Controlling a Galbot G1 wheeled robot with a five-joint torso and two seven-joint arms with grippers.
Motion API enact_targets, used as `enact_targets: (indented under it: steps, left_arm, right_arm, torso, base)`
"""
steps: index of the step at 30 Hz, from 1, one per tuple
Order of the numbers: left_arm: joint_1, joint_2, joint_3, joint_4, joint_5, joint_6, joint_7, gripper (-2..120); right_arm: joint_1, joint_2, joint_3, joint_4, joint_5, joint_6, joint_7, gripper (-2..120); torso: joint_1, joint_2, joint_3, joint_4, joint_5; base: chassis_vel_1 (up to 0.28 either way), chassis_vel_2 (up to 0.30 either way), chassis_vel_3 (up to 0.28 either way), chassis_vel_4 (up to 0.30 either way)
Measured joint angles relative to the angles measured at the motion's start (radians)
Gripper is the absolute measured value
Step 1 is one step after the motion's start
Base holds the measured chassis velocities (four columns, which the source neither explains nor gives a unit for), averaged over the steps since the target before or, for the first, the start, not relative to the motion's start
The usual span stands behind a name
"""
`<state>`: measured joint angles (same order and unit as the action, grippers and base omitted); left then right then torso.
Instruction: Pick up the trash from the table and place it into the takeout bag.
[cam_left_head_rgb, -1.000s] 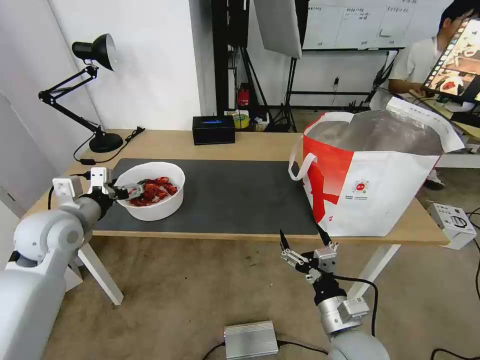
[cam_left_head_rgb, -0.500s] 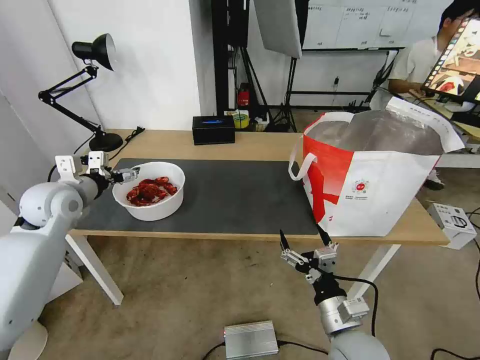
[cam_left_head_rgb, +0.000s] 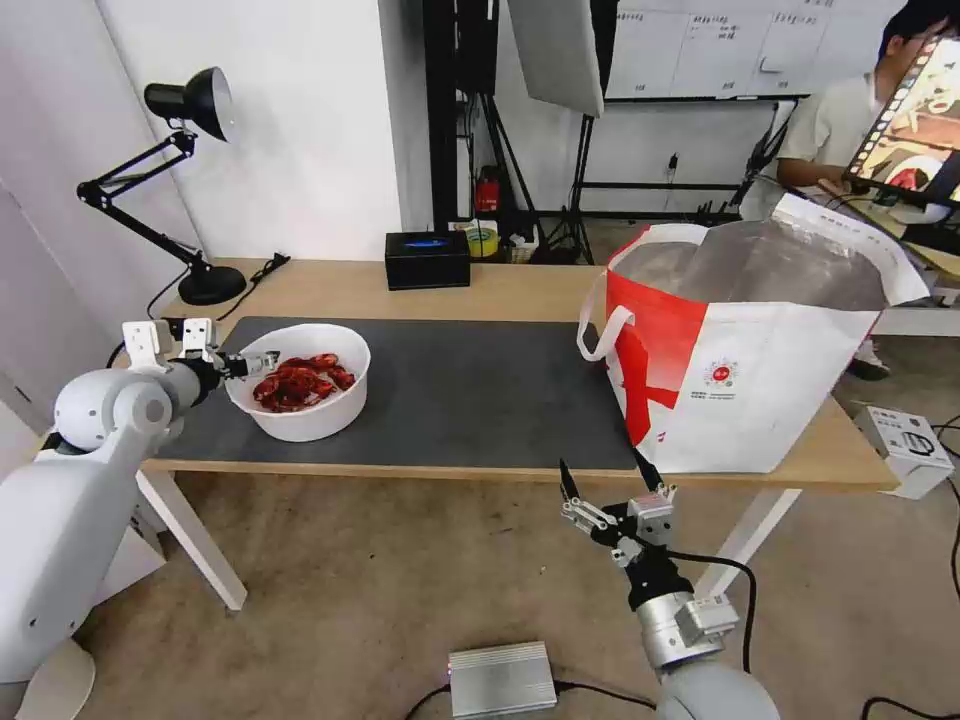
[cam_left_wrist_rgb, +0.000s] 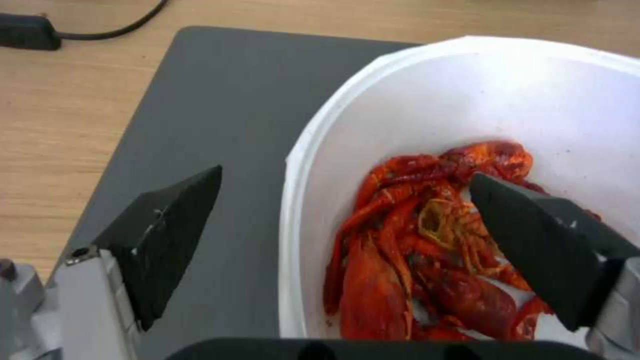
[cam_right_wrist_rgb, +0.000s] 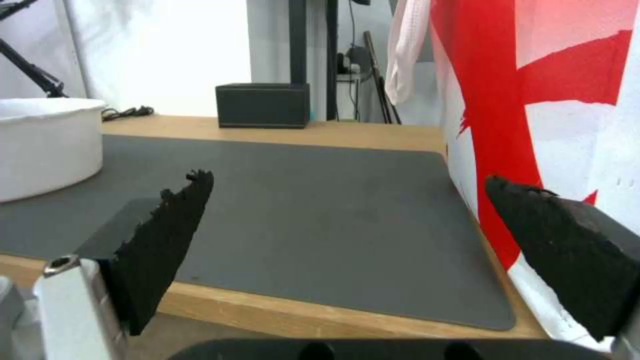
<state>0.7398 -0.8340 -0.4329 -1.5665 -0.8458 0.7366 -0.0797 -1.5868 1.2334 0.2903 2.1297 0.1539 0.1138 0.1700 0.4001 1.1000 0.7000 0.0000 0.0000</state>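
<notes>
Left gripper (cam_left_wrist_rgb: 343, 220) is spread wide, straddling the rim of the white bowl (cam_left_head_rgb: 300, 395) w/ crayfish shells, near the mat's (cam_left_head_rgb: 480, 400) left edge. Thin-rim pinch could tip it, spilling shells before reaching takeout bag (cam_left_head_rgb: 745, 350). Right gripper (cam_left_head_rgb: 610, 490) idles wide, below table's (cam_left_head_rgb: 520, 290) front edge.

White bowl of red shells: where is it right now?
In the head view the white bowl sits on the left end of the dark grey mat, far from the takeout bag; the open left hand straddles its near-left rim.
</notes>
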Motion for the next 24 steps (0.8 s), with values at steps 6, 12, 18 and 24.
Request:
enact_targets:
  steps: [6, 12, 18, 24]
  left_arm:
    - [0.001, 0.000, 0.006, 0.004, 0.009, -0.001, 0.000, 100]
    - [0.002, -0.005, 0.007, 0.013, 0.028, -0.001, 0.008, 100]
    - [0.011, -0.012, 0.003, 0.015, 0.033, -0.003, 0.016, 100]
    - [0.013, -0.018, 0.000, 0.016, 0.034, -0.003, 0.022, 97]
  right_arm:
    - [0.000, 0.000, 0.000, 0.000, 0.000, 0.000, 0.000, 100]
    - [0.000, 0.000, 0.000, 0.000, 0.000, 0.000, 0.000, 100]
    - [0.000, 0.000, 0.000, 0.000, 0.000, 0.000, 0.000, 100]
    - [0.000, 0.000, 0.000, 0.000, 0.000, 0.000, 0.000, 100]
  torso:
    - [0.000, 0.000, 0.000, 0.0000, 0.0000]
    - [0.000, 0.000, 0.000, 0.0000, 0.0001]
    - [0.000, 0.000, 0.000, 0.0001, 0.0003]
    - [0.000, 0.000, 0.000, 0.0001, 0.0003]
  base:
    - [0.000, 0.000, 0.000, 0.000]
    - [0.000, 0.000, 0.000, 0.000]
    - [0.000, 0.000, 0.000, 0.000]
    - [0.000, 0.000, 0.000, 0.000]
